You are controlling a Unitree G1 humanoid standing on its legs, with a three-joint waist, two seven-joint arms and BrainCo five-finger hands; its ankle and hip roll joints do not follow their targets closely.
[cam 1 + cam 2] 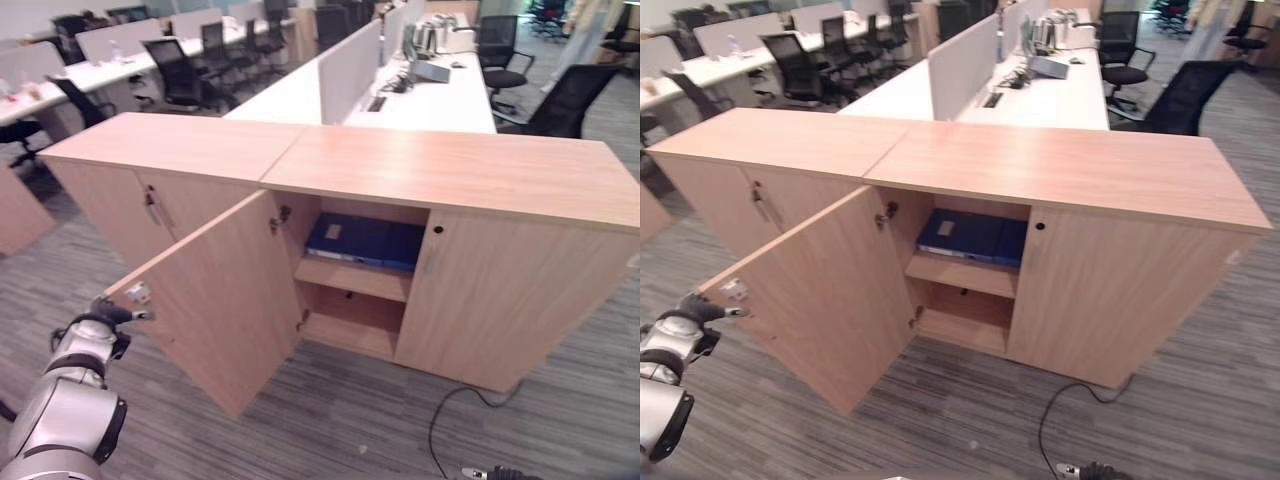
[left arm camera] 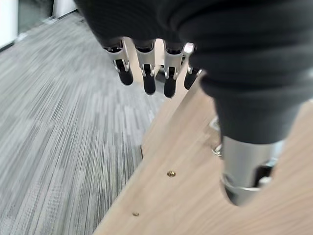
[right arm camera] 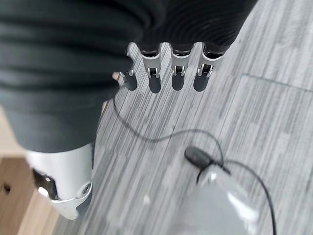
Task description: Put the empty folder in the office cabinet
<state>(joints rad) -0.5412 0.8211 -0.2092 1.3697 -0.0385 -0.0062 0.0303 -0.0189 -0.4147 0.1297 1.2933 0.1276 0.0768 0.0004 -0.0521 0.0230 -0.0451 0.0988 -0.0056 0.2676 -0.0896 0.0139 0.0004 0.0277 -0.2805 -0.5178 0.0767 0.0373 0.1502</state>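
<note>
Behind the cabinets in front of me runs a long white table (image 1: 300, 95) split down its middle by a pale grey divider panel (image 1: 350, 70). A small dark cable outlet is set in the table just beside the divider, and farther back there is a cluster of desktop equipment (image 1: 432, 45) that I cannot make out. Black office chairs (image 1: 180, 75) line the left side of the table, and two more (image 1: 565, 100) stand on its right. Another white table (image 1: 60, 85) sits off to my far left with a chair tucked against it. Grey striped carpet (image 1: 350, 420) covers the floor everywhere, including under my wrists (image 2: 54, 122).
</note>
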